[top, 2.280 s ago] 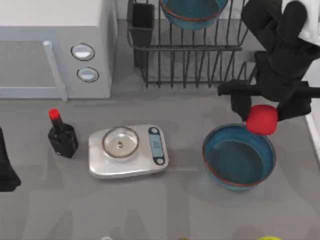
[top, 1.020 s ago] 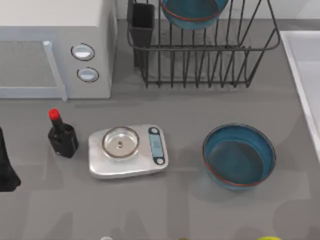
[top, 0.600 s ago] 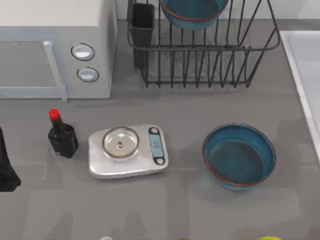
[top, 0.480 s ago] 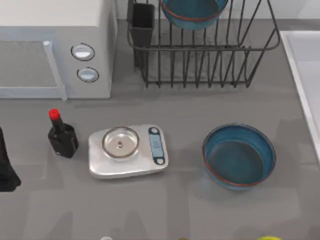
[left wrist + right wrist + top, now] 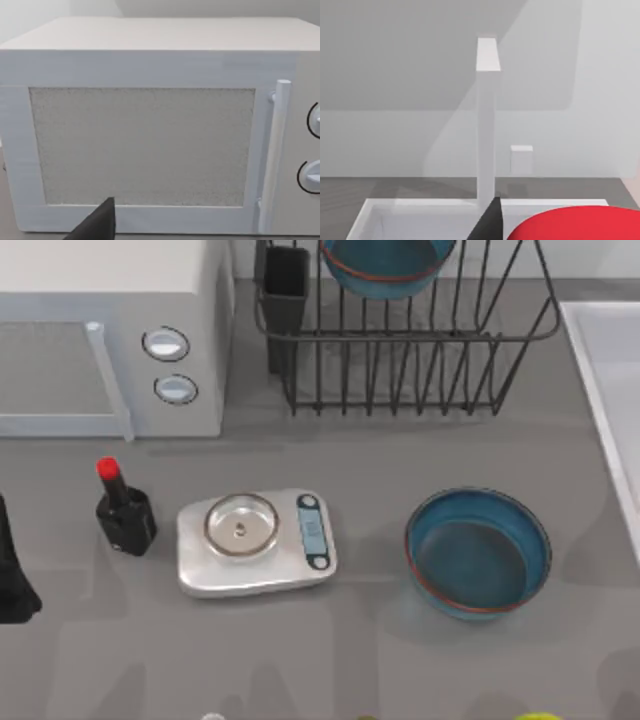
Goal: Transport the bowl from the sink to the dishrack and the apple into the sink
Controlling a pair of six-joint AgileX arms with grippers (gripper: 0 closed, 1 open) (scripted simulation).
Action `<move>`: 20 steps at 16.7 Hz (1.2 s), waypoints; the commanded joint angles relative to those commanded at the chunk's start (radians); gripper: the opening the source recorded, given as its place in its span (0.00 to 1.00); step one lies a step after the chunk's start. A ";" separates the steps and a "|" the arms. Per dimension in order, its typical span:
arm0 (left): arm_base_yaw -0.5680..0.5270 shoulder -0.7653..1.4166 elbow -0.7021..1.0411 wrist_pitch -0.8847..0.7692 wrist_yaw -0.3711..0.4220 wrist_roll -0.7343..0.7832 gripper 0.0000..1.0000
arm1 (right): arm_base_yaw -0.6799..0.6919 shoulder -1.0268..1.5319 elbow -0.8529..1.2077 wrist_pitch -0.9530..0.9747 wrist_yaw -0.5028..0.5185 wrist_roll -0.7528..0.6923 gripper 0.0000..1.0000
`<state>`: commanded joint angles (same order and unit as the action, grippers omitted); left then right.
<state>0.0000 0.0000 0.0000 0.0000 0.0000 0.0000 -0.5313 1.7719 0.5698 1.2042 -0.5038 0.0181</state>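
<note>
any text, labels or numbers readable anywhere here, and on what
None can be read.
Scale: its display panel shows only faint marks, too small to read.
Microwave: its two round buttons carry no legible marking.
Black bottle: no label visible.

Grey tabletop (image 5: 380,640) under soft light, pale wall (image 5: 395,60) behind.

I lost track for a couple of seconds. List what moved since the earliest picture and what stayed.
The right arm carried the apple away from above the bowl on the table and off the top view's right side. The right wrist view now has the apple above the sink. The bowl in the dishrack, the scale, the bottle, the microwave and the parked left arm stayed put.
</note>
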 joint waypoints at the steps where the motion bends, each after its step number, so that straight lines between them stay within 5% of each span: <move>1: 0.000 0.000 0.000 0.000 0.000 0.000 1.00 | -0.001 0.061 -0.009 0.073 0.000 0.000 0.00; 8: 0.000 0.000 0.000 0.000 0.000 0.000 1.00 | 0.002 0.406 -0.073 0.488 0.009 -0.003 0.00; 14: 0.000 0.000 0.000 0.000 0.000 0.000 1.00 | 0.003 0.445 -0.080 0.530 0.011 -0.003 0.00; 20: 0.000 0.000 0.000 0.000 0.000 0.000 1.00 | 0.003 0.445 -0.080 0.530 0.011 -0.003 0.45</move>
<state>0.0000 0.0000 0.0000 0.0000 0.0000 0.0000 -0.5280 2.2165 0.4893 1.7343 -0.4924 0.0146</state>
